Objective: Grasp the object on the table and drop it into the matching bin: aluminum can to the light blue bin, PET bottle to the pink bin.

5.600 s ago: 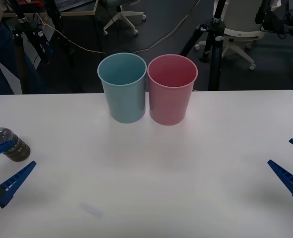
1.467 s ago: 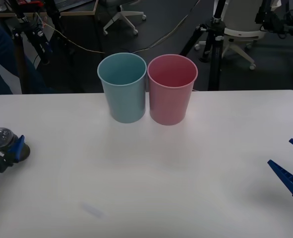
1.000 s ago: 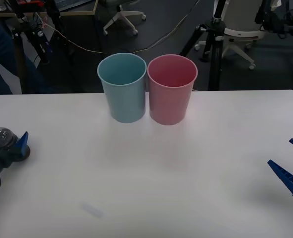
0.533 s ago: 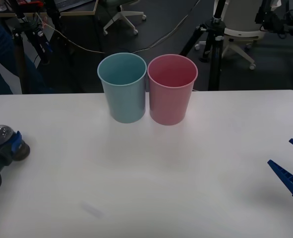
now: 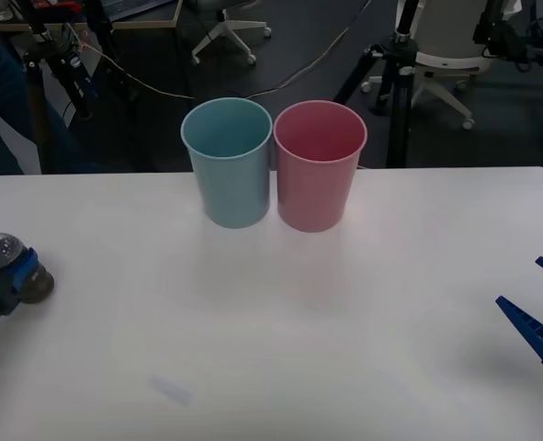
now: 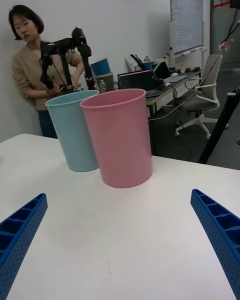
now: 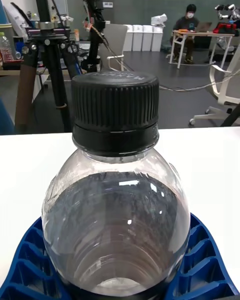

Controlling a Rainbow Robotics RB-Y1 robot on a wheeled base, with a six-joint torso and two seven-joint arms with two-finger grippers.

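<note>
Front view looks down on the table (image 5: 345,303) from above. Right wrist view sits low, facing both bins, shared with front. Left wrist view sits tight against the PET bottle (image 7: 116,195).

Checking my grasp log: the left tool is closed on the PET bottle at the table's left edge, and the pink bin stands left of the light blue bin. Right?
Not quite. The front view shows the pink bin standing right of the light blue bin, not left. The rest holds: the left tool is closed on the PET bottle at the table's left edge.

pink bin (image 5: 319,170), light blue bin (image 5: 228,165), black-capped bottle (image 7: 116,200) (apparently empty)
</note>
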